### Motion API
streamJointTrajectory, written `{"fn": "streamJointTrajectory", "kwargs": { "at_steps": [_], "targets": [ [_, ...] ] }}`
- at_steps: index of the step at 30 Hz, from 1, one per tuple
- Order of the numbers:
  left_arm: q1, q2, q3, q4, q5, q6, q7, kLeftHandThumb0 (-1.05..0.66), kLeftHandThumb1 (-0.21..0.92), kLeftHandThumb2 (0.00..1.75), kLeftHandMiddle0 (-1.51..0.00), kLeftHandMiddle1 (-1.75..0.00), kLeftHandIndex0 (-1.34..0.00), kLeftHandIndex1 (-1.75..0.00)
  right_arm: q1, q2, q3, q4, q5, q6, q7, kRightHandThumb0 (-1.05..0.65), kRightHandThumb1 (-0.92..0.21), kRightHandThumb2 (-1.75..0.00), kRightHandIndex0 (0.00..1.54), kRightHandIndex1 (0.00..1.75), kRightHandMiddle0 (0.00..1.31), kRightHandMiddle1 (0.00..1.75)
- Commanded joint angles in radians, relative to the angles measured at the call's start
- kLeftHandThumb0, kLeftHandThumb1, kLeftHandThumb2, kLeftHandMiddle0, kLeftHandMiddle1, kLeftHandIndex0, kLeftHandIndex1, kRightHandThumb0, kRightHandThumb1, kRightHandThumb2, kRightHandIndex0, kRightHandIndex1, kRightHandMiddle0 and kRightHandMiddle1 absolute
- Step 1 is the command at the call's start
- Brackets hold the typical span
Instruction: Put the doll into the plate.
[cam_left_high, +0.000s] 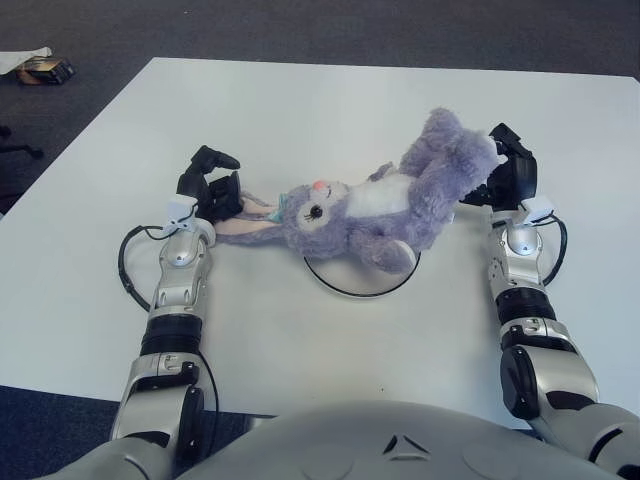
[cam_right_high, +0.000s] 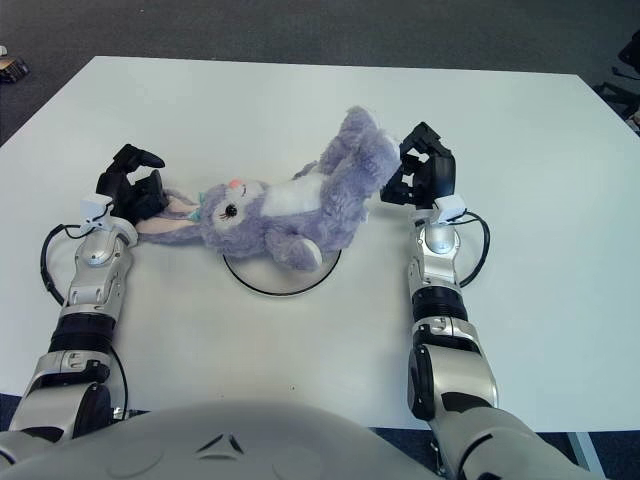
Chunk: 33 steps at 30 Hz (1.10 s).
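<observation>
No legible text, labels, brands, numbers or signs anywhere in either view.
</observation>
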Motion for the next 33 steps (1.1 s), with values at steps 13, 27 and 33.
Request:
{"fn": "streamJointTrajectory", "kwargs": {
  "at_steps": [13,27,33],
  "targets": [
    [0.059,-0.018,-0.025,0.025,0.014,0.022,-0.012,-0.4,0.59,0.98,-1.22,-1.75,-0.4,-1.75,0.111,0.029,0.024,-0.066,-0.013,0.276,-0.016,-0.51,-0.24,-1.41,1.29,1.75,0.68,1.75],
    [0.058,-0.021,-0.021,0.026,0.006,0.012,-0.013,-0.4,0.59,0.97,-1.22,-1.75,-0.4,-1.75,0.149,0.021,0.055,-0.211,-0.037,0.489,-0.042,-0.5,-0.28,-1.36,1.26,1.75,0.64,1.75],
    [0.059,-0.021,-0.021,0.028,0.008,0.004,-0.013,-0.4,0.59,0.97,-1.22,-1.75,-0.4,-1.75,0.154,0.015,0.063,-0.245,-0.036,0.559,-0.036,-0.49,-0.29,-1.35,1.26,1.75,0.64,1.75]
  ]
}}
